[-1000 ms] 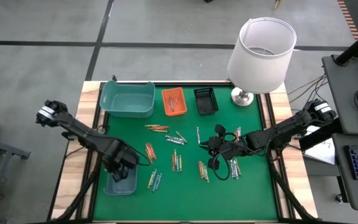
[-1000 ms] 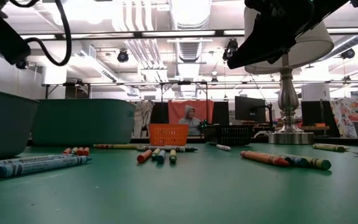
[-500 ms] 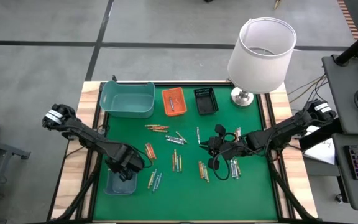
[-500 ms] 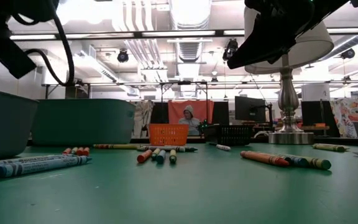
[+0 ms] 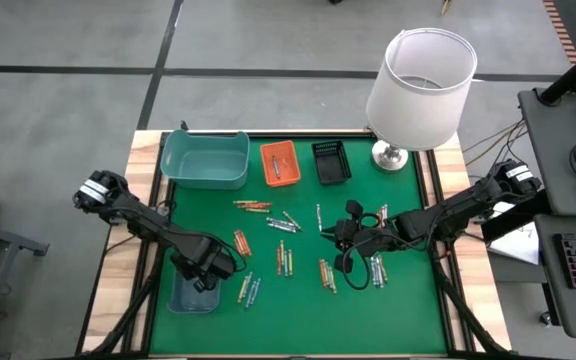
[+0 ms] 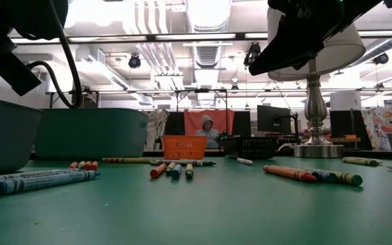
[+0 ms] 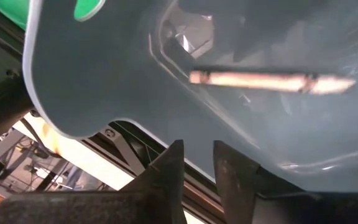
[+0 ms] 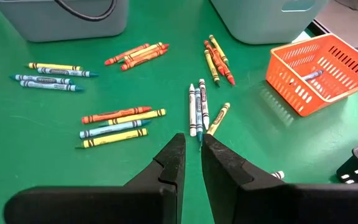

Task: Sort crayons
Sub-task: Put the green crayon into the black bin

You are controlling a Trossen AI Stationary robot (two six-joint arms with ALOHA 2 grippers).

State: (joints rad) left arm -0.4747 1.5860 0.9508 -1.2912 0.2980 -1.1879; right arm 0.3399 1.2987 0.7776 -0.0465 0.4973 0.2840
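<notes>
Lamp (image 5: 420,80) crowds far right corner; near mat (image 5: 298,315) bare

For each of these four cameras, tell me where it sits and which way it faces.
High view: above the table, looking straight down; both arms show, left end effector over the small teal tray.
Low view: at tabletop height, looking level across the crayons into the room; dark arm parts hang at the top.
Left wrist view: on the left arm, facing the small teal tray's inside with one crayon; its fingers show.
Right wrist view: on the right arm, facing scattered crayons; right end effector shows.
High and right wrist views share the orange basket.
</notes>
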